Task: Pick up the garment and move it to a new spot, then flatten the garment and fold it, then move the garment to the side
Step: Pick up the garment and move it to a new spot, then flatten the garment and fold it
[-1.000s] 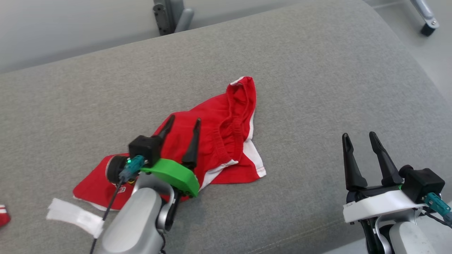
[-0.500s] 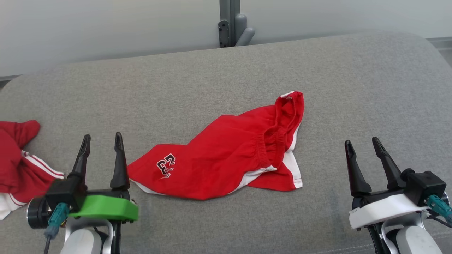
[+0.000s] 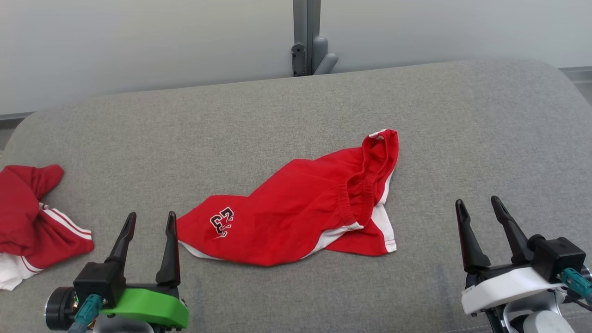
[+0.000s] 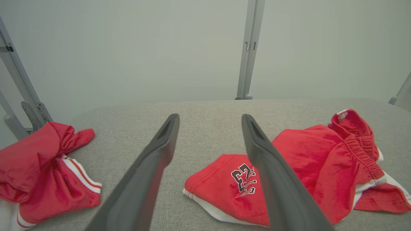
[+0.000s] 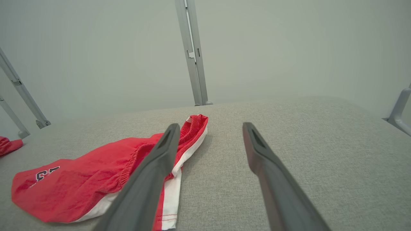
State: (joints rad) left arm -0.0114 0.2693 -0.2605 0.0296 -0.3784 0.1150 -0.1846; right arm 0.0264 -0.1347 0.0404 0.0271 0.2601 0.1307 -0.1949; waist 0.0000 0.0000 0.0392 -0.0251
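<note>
The red garment (image 3: 296, 217) (a pair of shorts with white trim) lay crumpled about the middle of the grey fabric-covered worktop (image 3: 277, 115), a little nearer the near edge than the far one. Its elastic waistband (image 3: 370, 185) was bunched at the end toward the right edge, and the leg with the black-and-white number print (image 3: 222, 220) pointed toward the left edge. The left gripper (image 3: 151, 213) hovered by the near edge, just beside that printed leg, its jaws spread wide and holding nothing. The right gripper (image 3: 477, 200) hung near the near-right corner, well apart from the garment, likewise spread wide and empty. A second red garment (image 3: 32, 208) lay heaped at the left edge.
</note>
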